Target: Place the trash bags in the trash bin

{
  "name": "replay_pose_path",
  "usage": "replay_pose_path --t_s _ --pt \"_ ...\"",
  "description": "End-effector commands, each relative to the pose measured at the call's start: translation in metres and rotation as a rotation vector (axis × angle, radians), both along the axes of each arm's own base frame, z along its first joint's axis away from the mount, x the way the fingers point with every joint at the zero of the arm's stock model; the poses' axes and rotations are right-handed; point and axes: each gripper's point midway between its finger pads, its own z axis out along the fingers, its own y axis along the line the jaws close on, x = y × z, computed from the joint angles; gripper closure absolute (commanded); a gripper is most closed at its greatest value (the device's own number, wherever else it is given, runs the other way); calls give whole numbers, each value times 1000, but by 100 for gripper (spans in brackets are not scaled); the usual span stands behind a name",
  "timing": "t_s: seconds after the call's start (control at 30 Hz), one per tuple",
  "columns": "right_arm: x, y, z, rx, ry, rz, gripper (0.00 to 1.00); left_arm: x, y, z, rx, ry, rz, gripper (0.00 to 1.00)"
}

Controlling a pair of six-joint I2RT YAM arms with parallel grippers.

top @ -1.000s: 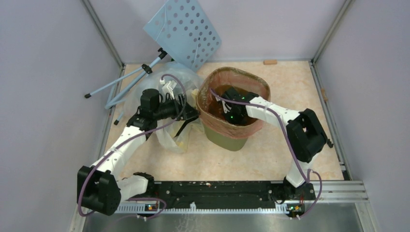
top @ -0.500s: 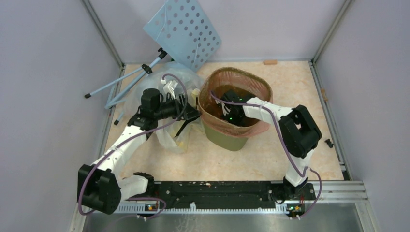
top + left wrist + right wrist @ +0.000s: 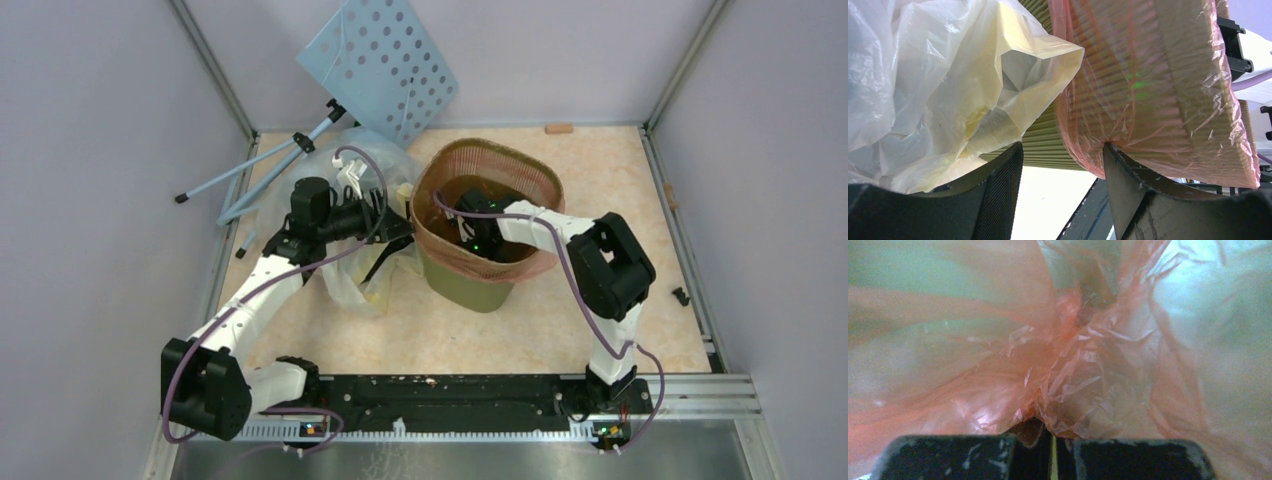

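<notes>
The olive-green trash bin [image 3: 470,285] stands mid-table. The red-pink trash bag [image 3: 455,258] lines it and is folded over its rim. My right gripper [image 3: 472,225] reaches down inside the bin. In the right wrist view the gripper [image 3: 1052,436] is shut, with crumpled bag plastic [image 3: 1083,385] bunched at its tips. My left gripper [image 3: 400,232] is open at the bin's left side. In the left wrist view the gripper [image 3: 1062,146] faces the ribbed bin wall [image 3: 1045,145], and its right finger touches the bag's overhanging edge [image 3: 1148,90].
A larger clear bag with a pale-yellow rim [image 3: 345,165] lies left of the bin, against my left gripper; it also fills the left of the left wrist view [image 3: 923,85]. A light-blue perforated board [image 3: 380,60] on thin legs leans at the back left.
My right arm's elbow has swung left toward the bin while its gripper stays inside. The bag's rim now sits rounder and more spread over the bin's edge. The left arm barely moved.
</notes>
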Motion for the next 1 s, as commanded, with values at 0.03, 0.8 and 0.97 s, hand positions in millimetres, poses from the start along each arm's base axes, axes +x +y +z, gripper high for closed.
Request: replay_pose_path --t_s 0.03,0.8,0.97 --pt "14 5 7 9 -32 10 100 4 -3 28 -26 -79 -12 35" --pt "23 1 85 66 -180 -21 100 7 0 24 -3 -70 12 34" --pt "22 6 83 102 -188 -28 100 7 1 14 9 -55 17 34"
